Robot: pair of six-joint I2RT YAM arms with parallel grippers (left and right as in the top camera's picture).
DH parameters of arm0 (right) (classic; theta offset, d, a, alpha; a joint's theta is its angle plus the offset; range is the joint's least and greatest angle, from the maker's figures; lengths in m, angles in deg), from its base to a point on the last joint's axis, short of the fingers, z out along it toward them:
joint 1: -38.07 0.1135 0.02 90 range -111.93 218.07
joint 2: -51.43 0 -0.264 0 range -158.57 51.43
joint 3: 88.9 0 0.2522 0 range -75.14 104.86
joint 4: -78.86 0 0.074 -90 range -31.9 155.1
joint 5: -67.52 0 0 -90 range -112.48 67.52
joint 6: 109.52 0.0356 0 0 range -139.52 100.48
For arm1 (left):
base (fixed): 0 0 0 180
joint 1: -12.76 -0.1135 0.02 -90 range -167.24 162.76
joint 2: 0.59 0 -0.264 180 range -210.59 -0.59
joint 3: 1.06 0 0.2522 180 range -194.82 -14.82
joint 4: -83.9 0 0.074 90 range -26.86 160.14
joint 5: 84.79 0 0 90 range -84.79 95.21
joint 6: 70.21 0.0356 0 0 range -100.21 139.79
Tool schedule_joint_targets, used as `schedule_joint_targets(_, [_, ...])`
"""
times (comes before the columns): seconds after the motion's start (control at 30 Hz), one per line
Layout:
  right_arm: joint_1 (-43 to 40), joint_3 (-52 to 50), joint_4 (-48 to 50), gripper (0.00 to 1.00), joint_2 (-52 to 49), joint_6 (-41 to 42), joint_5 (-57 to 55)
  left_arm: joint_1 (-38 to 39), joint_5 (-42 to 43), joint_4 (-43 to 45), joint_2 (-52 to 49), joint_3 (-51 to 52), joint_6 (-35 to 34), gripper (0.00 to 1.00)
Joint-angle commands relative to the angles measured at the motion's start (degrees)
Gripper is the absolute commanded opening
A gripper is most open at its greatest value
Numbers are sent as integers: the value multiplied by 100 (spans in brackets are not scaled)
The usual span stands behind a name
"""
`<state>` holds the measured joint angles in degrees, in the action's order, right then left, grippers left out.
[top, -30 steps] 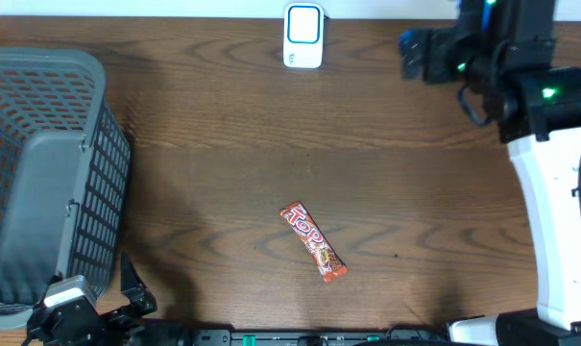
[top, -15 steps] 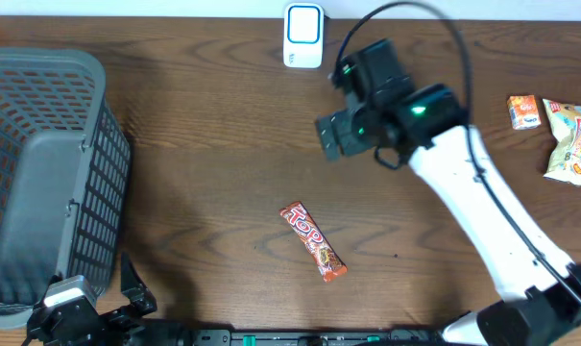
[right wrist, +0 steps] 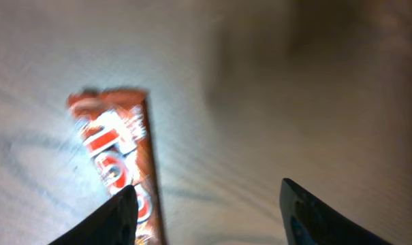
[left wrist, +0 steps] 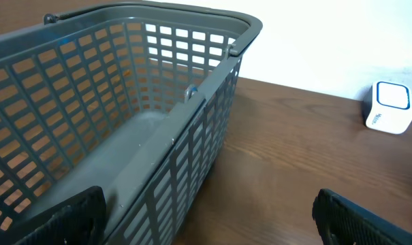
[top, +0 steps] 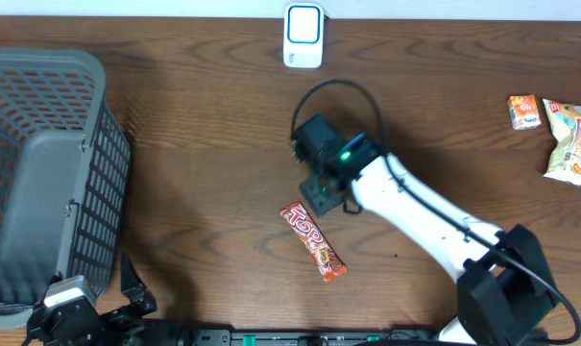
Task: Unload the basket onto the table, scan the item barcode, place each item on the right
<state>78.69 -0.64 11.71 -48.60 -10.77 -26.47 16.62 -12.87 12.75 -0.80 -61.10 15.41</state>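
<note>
Item: one snack bar (top: 313, 241), lying flat mid-table, well apart from the scanner (top: 303, 36), hence my right gripper (right wrist: 204, 216) hung low at its far end, fingers spread and pinching nothing, apparently to straddle it (blurred view); my left gripper (left wrist: 212, 228) sat spread beside the basket (left wrist: 192, 95).

We can read only one piece of lettering: big white letters on the red wrapper of the bar (top: 313, 241), running along its length, which look like "Top". In the right wrist view the same wrapper (right wrist: 117, 163) is too blurred to read. The scanner (top: 302, 36) shows a blue frame but no legible text. Print on the packets (top: 572, 130) is too small.
</note>
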Motion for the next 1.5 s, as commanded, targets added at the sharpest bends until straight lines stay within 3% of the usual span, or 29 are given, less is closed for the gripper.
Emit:
schedule_joint_targets(0.0, [531, -219, 15, 61, -7, 24, -85, -20, -144, -557, 2, 417, -402, 98])
schedule_joint_targets(0.13, [960, -737, 507, 68, -7, 63, -205, -20, -144, -560, 2, 417, -402, 98])
schedule_joint_targets(0.4, [1185, -1965, 2011, 42, -9, 190, -518, -20, -144, -557, 2, 417, -402, 98])
schedule_joint_targets(0.57, [1207, -2328, 2280, 41, -9, 192, -514, -20, -144, -557, 0, 417, -404, 98])
schedule_joint_targets(0.73, [1322, -2354, 2260, 82, -4, 190, -516, -20, -146, -557, 0, 417, -402, 98])
schedule_joint_targets(0.87, [1425, -2293, 2256, 99, 7, 190, -516, -20, -144, -557, 0, 417, -402, 98])
schedule_joint_targets(1.17, [1488, -2243, 2138, 99, 7, 190, -164, -20, -144, -557, 2, 417, -404, 98])
schedule_joint_targets(1.27, [1488, -2245, 1965, 89, 4, 203, -144, -20, -146, -557, 0, 417, -402, 98])
schedule_joint_targets(1.47, [1488, -2286, 1961, 84, -13, 450, -273, -20, -144, -557, 0, 417, -402, 98])
